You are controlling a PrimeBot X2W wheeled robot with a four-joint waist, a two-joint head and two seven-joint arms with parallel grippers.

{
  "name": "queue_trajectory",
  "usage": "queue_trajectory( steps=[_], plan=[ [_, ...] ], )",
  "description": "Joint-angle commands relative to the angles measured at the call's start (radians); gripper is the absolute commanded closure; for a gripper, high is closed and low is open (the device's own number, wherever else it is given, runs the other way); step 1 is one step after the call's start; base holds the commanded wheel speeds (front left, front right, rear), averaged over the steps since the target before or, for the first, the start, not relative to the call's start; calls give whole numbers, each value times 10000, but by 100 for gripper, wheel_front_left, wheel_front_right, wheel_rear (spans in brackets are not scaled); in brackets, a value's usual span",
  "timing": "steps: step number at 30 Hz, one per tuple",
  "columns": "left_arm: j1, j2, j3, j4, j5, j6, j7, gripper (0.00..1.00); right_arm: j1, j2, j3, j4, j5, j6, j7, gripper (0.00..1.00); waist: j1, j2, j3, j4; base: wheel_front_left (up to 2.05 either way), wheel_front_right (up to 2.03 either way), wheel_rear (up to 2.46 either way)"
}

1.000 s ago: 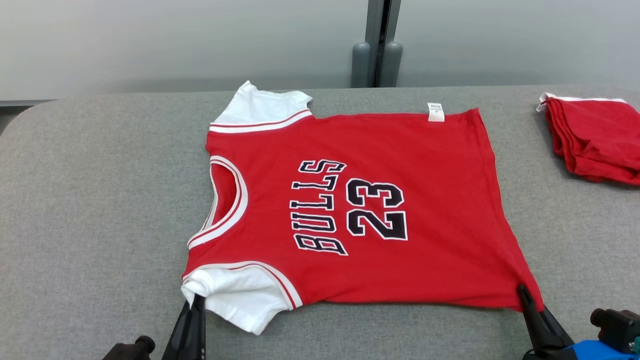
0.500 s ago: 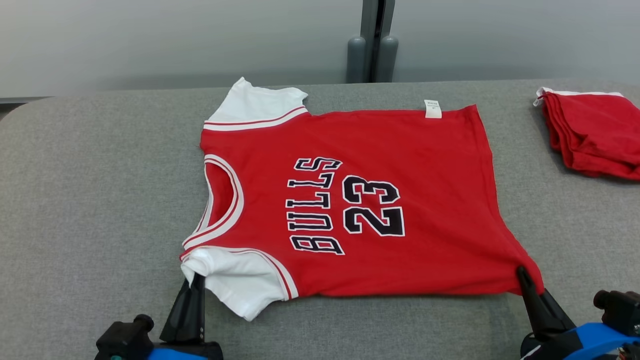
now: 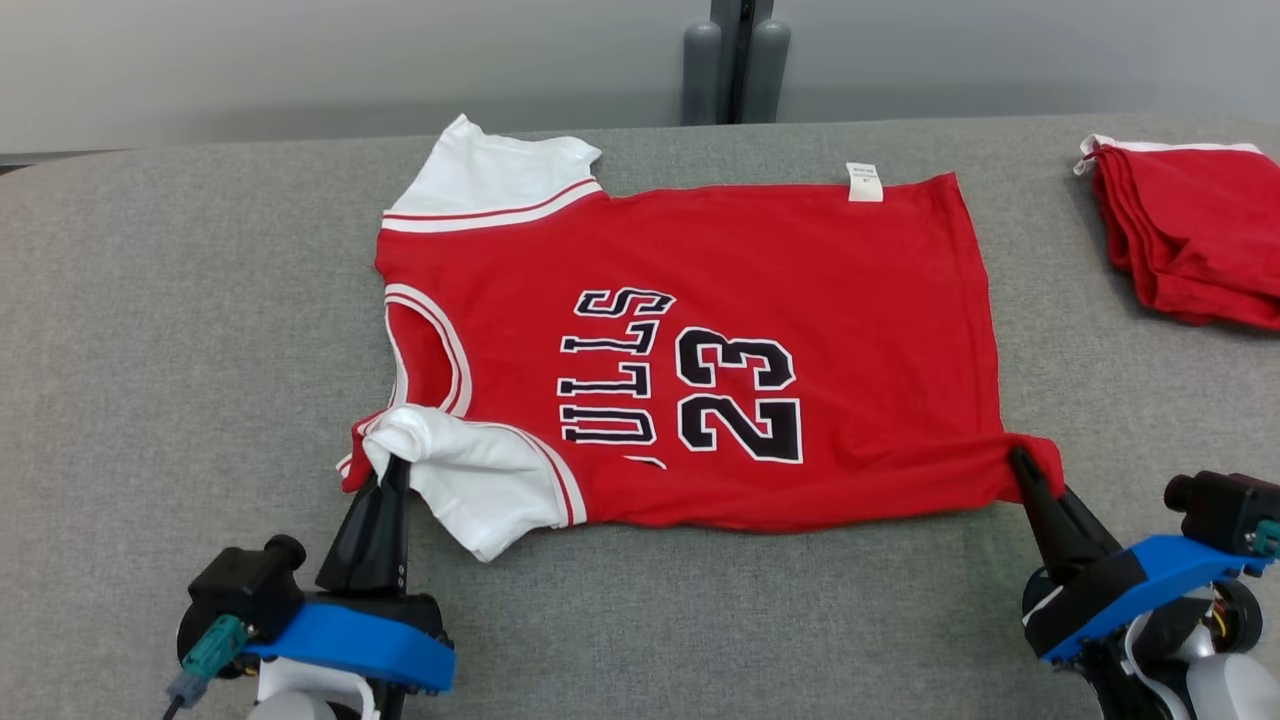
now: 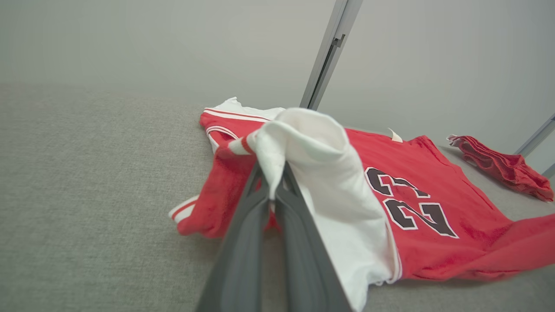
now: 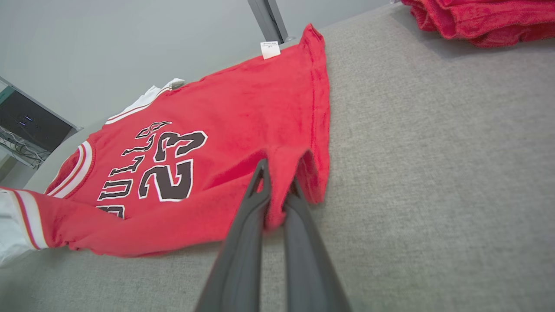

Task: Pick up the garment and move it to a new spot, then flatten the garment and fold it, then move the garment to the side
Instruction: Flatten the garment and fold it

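The garment [image 3: 830, 330] is a red jersey with white sleeves and black "BULLS 23" lettering, spread on the grey table [image 3: 150, 320], neck to the left. My left gripper [image 3: 390, 468] is shut on the near white sleeve [image 4: 312, 147], lifted off the table and bunched over the shoulder. At the near right hem corner [image 5: 299, 173], my right gripper [image 3: 1018, 462] is shut on the red cloth and holds it raised. The near edge of the garment curls up between the two grips, covering the start of the lettering.
A folded red garment [image 3: 1200, 240] lies at the table's far right. A grey post [image 3: 735, 60] stands behind the table's far edge. Bare grey table stretches to the left and along the near edge.
Both grippers have moved away from me, lifting the near sleeve and hem corner and rolling the near edge over the jersey. The head camera has also shifted, showing more of both arms.
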Motion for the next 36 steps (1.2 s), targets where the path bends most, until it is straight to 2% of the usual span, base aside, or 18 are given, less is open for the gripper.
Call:
queue_trajectory(
  steps=[1, 11, 27, 28, 29, 30, 31, 32, 36],
  plan=[
    [-182, 88, 23, 32, 24, -59, 2, 100, -171, -78, 21, 19, -13, 3, 70, 100, -2, 0, 45, 15, 0, 0, 0],
    [-1518, 277, -100, 1133, -105, -289, 116, 100, -1690, -264, 252, 1057, -13, 3, 455, 100, -2, 0, 612, -41, 0, 0, 0],
    [-3404, 268, -286, 3173, -539, -532, -130, 100, -3658, -504, 654, 3203, 48, 3, -108, 100, -2, 0, 1029, -56, 0, 0, 0],
    [-3484, 241, -309, 3294, -557, -532, -164, 100, -3738, -499, 684, 3322, 48, 3, -231, 92, -2, 0, 1025, -55, 0, 0, 0],
    [-3526, 211, -331, 3400, -581, -540, -184, 100, -3813, -481, 719, 3388, 57, 3, -387, 52, -2, 0, 1019, -53, 0, 0, 0],
    [-3575, 189, -322, 3484, -586, -547, -214, 58, -3848, -479, 763, 3492, 76, 3, -489, 0, -2, 0, 1008, -53, 0, 0, 0],
    [-3624, 174, -304, 3566, -548, -549, -244, 12, -3879, -497, 841, 3537, 71, 3, -673, 0, -2, 0, 979, -52, 0, 0, 0],
    [-3657, 138, -259, 3617, -530, -551, -289, 0, -3899, -522, 854, 3578, 78, 3, -870, 0, -2, 0, 944, -49, 0, 0, 0],
    [-3448, 17, -177, 3812, -415, -560, -346, 0, -3603, -648, 1073, 3845, 79, 3, -1415, 0, -2, 0, 694, -39, 0, 0, 0]
  ],
)
